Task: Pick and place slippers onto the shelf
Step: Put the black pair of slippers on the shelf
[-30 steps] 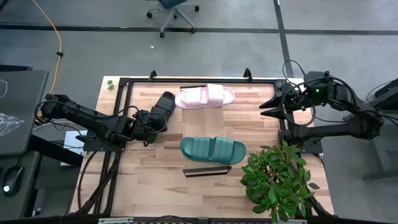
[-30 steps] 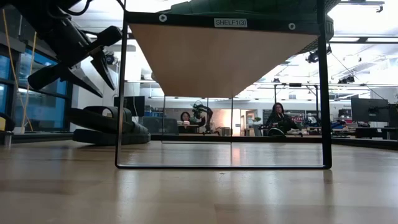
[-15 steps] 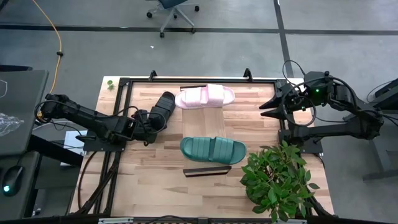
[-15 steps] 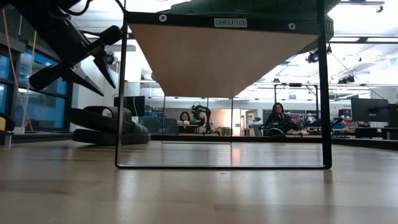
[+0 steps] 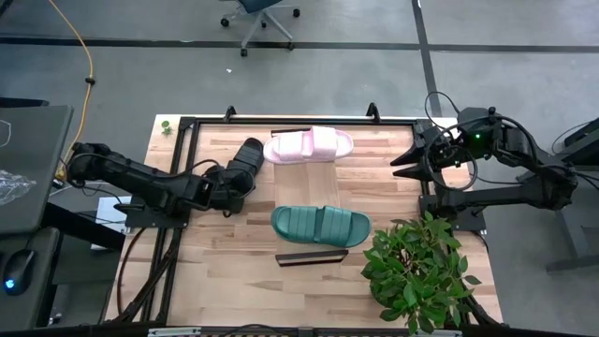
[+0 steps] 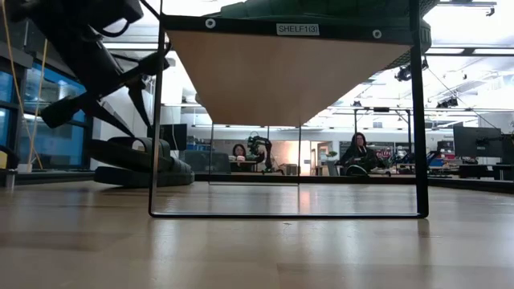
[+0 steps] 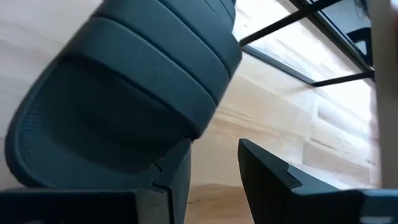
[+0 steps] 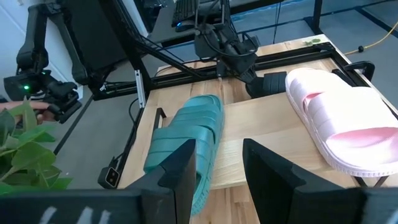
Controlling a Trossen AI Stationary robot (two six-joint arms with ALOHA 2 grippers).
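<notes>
**Two slippers are up, one is left to go**

The pale pink foam slipper (image 5: 308, 145) and the teal green foam slipper (image 5: 320, 224) already lie on the long light wood shelf (image 5: 306, 178), pink at its 12 o'clock end, green at its 6 o'clock end. Each has its long side running from 9 to 3 o'clock. The chunky black foam slipper (image 5: 246, 157) is not up yet. It sits on the wooden table (image 5: 234, 243) just beside the pink one, at the shelf's 10 o'clock, running from 7 to 1 o'clock. The left gripper (image 5: 227, 185) is at the black slipper's near end with its fingers (image 7: 264, 171) narrowly parted, holding nothing I can see. The right gripper (image 5: 409, 159) waits at 3 o'clock, fingers apart and empty.
</notes>
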